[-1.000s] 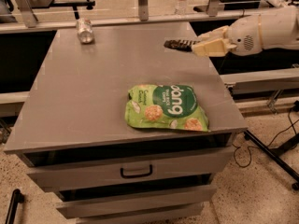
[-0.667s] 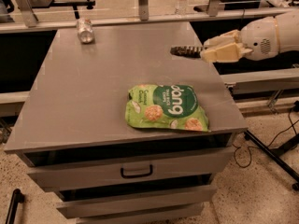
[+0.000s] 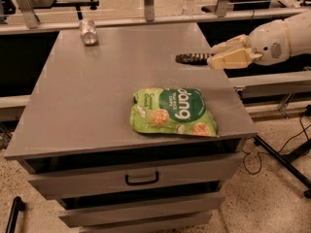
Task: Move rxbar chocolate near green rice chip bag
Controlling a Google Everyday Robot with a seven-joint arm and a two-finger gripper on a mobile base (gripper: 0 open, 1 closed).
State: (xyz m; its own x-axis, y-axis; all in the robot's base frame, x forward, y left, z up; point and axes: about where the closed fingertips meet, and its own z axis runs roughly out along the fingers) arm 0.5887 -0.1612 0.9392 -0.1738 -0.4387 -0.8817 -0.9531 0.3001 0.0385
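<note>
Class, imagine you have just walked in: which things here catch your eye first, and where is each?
The green rice chip bag stands out, lying flat near the front right of the grey cabinet top. At the right edge the pale gripper holds the dark rxbar chocolate; a silver can lies at the back left.

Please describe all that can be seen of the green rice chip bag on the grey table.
The green rice chip bag is a crinkly light-green pouch with a dark-green panel, white "dang" lettering and pictures of round chips. It lies flat near the front right corner of the grey table. Only the table touches it. The gripper, holding the rxbar chocolate, is farther back at the table's right edge, apart from the bag.
</note>
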